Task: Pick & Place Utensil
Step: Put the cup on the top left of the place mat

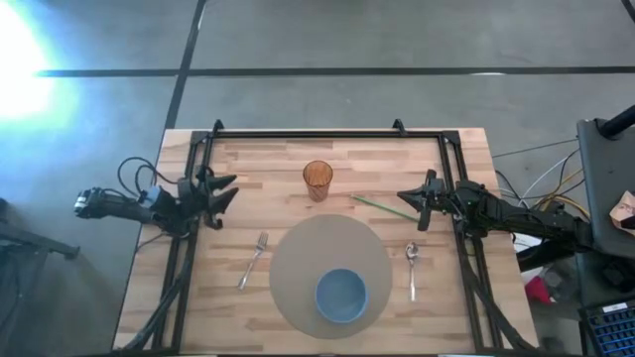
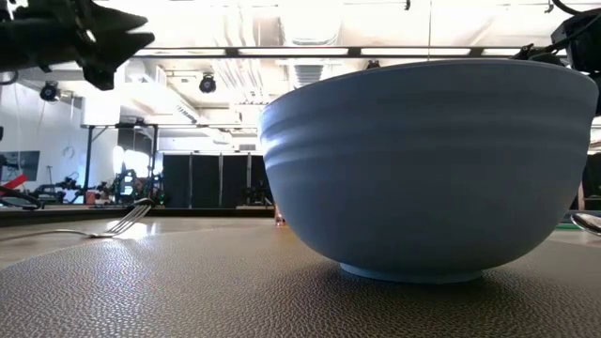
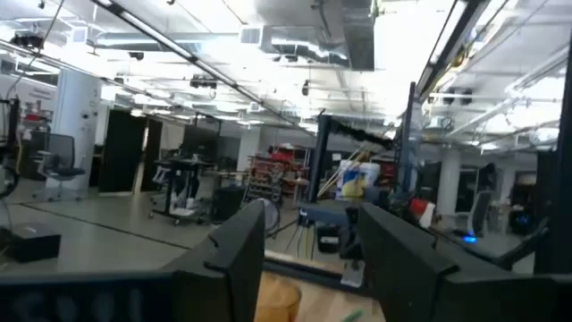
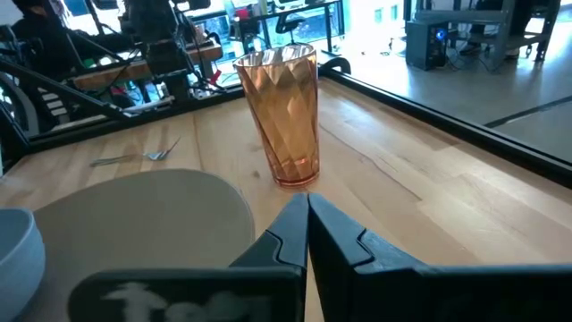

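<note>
With the silver metal fork [image 1: 254,260] lying left of the round grey placemat [image 1: 298,260] and the silver metal spoon [image 1: 413,268] right of it, placement appears complete; left gripper [image 1: 224,191] spread empty, right gripper [image 1: 408,199] closed empty.

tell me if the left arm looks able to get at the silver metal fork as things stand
Probably yes: the left gripper, fingers open, sits just behind the silver metal fork, which lies alone on bare wood beside the round grey mat.

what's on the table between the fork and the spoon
In the high view, the round grey placemat with the blue bowl lies between the fork and the spoon.
</note>
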You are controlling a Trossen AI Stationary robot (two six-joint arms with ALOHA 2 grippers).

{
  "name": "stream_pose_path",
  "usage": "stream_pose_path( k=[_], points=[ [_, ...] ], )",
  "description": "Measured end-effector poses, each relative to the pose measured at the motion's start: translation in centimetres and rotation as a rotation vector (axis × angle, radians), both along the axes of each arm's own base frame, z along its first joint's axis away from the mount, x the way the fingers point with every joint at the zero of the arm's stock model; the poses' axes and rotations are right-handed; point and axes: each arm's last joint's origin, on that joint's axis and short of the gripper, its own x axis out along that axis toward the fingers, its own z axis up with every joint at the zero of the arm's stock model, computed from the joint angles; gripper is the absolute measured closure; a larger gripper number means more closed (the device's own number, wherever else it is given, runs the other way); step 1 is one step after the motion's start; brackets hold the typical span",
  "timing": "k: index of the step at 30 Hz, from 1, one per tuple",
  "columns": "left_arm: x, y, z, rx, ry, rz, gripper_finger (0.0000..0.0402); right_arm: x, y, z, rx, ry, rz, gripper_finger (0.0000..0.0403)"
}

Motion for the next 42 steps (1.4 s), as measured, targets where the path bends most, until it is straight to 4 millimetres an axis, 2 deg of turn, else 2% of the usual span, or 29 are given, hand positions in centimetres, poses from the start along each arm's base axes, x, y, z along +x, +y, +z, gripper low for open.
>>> stream_pose_path(
  k=[4,8,12,18,25,28,42],
  points=[
    [0.6,0.0,1.4,-0.024,0.019,0.016,0.0216,0.0,0.0,0.0,0.0,0.0,0.0,0.0394],
    [1.7,0.1,2.8,-0.055,0.071,0.131,0.0217,0.0,0.0,0.0,0.0,0.0,0.0,0.0394],
    [3.1,0.3,4.2,-0.085,0.117,0.233,0.0218,0.0,0.0,0.0,0.0,0.0,0.0,0.0394],
    [5.5,0.7,6.9,-0.138,0.206,0.285,0.0218,0.0,0.0,0.0,0.0,0.0,-0.001,0.0394],
    [7.7,2.5,9.1,-0.268,0.423,0.374,0.0218,0.0,0.0,0.0,0.0,0.0,0.0,0.0394],
    [8.7,3.5,10.6,-0.318,0.435,0.402,0.0218,0.0,0.0,0.0,0.0,0.001,0.0,0.0394],
    [14.6,6.6,14.1,-0.389,0.602,0.43,0.0218,0.0,0.0,0.0,0.0,0.0,0.0,0.0394]
  ],
)
